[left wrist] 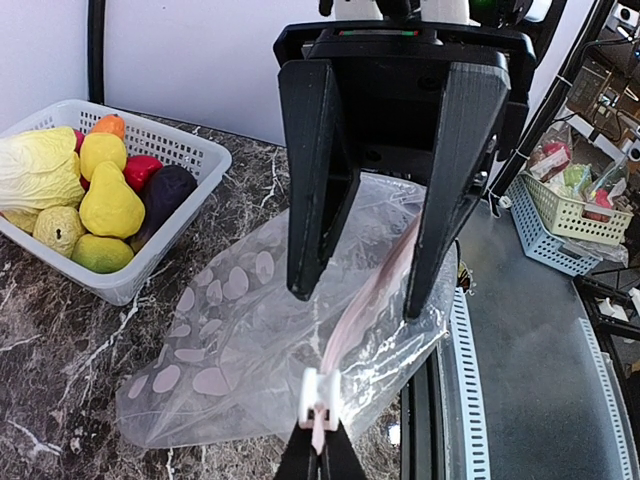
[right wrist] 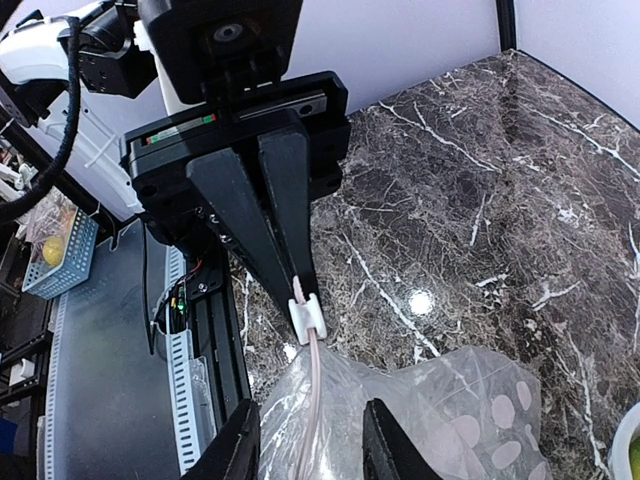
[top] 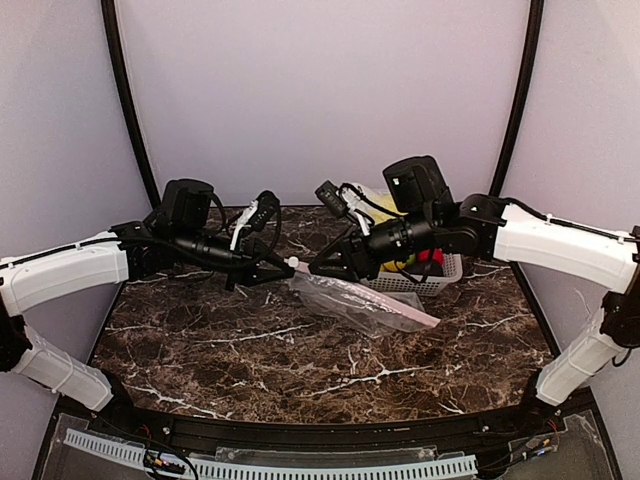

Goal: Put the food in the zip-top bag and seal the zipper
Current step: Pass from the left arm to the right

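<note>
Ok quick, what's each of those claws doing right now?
Left gripper: closed, pinching the white slider at the end of the zipper.
Right gripper: open, fingers either side of the zipper, holding nothing.

My left claw [left wrist: 320, 442] pinches the zipper [left wrist: 347, 338], which runs ahead between the spread fingers [left wrist: 318, 180] of my right claw [left wrist: 358, 300]. The zip-top bag [left wrist: 230, 345] lies on the table [left wrist: 55, 345] under that claw. Ahead-left of my left claw, the basket [left wrist: 152, 268] holds the food [left wrist: 108, 200].
</note>
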You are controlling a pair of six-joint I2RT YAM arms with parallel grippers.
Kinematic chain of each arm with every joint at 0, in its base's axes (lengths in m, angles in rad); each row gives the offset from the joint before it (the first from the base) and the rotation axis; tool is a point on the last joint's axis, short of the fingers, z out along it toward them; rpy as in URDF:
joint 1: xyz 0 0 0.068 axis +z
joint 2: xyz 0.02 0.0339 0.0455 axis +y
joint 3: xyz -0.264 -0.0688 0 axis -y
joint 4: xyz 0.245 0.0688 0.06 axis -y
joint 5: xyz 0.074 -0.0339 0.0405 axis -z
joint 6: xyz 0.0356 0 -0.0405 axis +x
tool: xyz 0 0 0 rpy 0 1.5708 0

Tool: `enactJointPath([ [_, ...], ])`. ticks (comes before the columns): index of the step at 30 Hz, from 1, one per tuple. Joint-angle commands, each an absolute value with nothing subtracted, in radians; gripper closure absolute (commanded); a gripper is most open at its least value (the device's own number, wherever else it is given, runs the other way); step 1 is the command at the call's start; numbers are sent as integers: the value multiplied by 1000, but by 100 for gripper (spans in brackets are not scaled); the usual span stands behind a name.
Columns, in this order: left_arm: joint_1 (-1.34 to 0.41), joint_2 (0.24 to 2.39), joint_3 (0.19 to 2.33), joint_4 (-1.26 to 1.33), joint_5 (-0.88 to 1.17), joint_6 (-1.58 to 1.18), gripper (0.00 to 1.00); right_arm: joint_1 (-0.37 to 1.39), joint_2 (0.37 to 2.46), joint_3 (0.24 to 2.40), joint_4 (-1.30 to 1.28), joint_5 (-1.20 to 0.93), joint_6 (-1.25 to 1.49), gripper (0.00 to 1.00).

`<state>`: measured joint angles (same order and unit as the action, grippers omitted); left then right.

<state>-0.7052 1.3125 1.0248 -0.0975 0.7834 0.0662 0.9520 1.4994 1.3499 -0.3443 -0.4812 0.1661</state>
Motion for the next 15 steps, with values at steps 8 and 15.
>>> enactJointPath([
  [8,-710,1285,1005,-83,779,59,99,963,1540,1350,-316,-458,167,77],
  [15,-709,1285,1003,-64,783,34,62,963,1498,1317,-242,-453,187,100],
])
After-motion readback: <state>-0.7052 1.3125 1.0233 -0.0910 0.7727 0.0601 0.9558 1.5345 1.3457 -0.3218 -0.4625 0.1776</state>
